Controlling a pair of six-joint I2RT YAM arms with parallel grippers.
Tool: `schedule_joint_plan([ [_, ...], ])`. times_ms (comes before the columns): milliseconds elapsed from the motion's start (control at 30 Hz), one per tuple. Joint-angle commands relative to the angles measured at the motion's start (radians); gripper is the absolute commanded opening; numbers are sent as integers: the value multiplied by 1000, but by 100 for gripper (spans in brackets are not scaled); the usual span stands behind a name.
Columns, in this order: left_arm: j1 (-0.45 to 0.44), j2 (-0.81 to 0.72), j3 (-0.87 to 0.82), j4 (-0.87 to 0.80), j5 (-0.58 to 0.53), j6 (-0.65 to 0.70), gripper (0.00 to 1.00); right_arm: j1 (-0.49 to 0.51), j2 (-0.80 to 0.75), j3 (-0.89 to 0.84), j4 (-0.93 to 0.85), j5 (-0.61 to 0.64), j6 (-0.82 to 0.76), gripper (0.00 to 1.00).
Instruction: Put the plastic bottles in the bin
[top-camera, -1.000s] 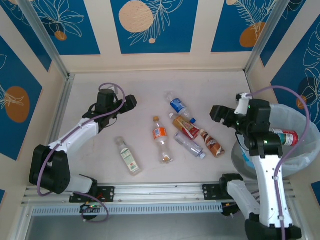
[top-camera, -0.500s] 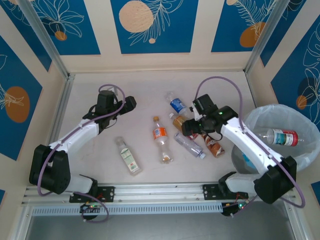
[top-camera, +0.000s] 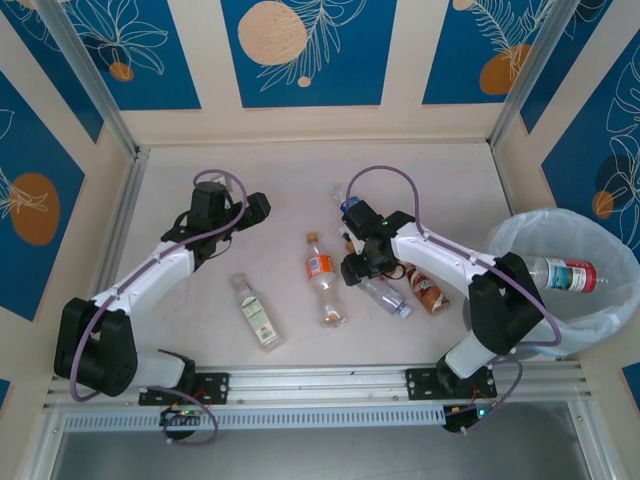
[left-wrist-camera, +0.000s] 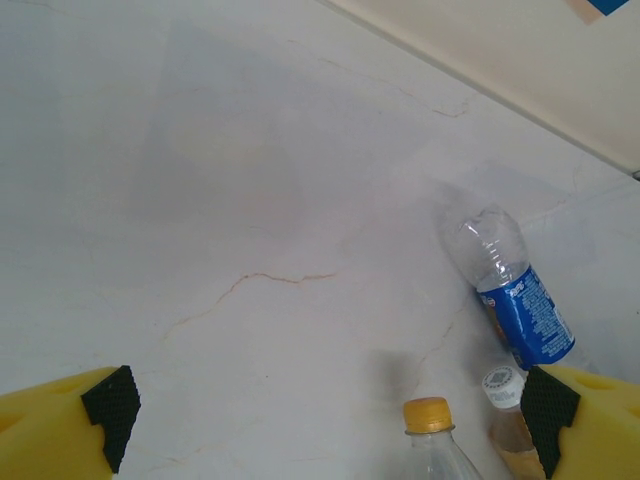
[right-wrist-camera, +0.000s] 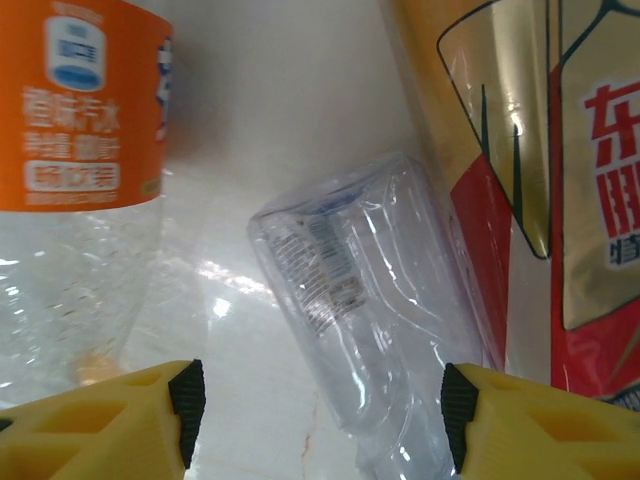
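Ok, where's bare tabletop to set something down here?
Bare: the far strip of table along the back wall, and the far-right patch between the blue-label bottle and bin. Crowded: the bottle cluster around the right gripper.

Walls (top-camera: 350, 60): cream, blue panels, white leaf outlines, orange discs
Table (top-camera: 280, 175): pale marble, thin brown veins
Middle bottle (top-camera: 320, 268): clear, orange label, yellow cap
Far bottle (left-wrist-camera: 525, 315): clear, blue label
Left bottle (top-camera: 257, 315): clear, white-and-green label
Amber bottle (right-wrist-camera: 540, 180): gold-and-red label
Bin bag (top-camera: 515, 232): translucent white
Arms (top-camera: 160, 268): white, black joints, purple cables
Right gripper (right-wrist-camera: 322, 408): yellow fingers, black pads
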Motion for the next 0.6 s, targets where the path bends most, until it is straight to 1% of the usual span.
schedule_joint_plan([
  [0, 13, -31, -15, -33, -35, -13, 99, 5, 31, 16, 7, 24, -35, 64],
  [67, 13, -32, -15, -39, -45, -14, 99, 8, 51, 17, 11, 14, -44, 63],
  [300, 14, -35, -14, -51, -61, -14, 99, 26, 122, 38, 11, 66, -57, 63],
  [433, 14, -33, -14, -53, -64, -19, 99, 42, 165, 52, 0, 89, -62, 64],
  [567, 14, -33, -18, -54, -70, -19, 99, 45, 186, 53, 4, 77, -60, 67],
])
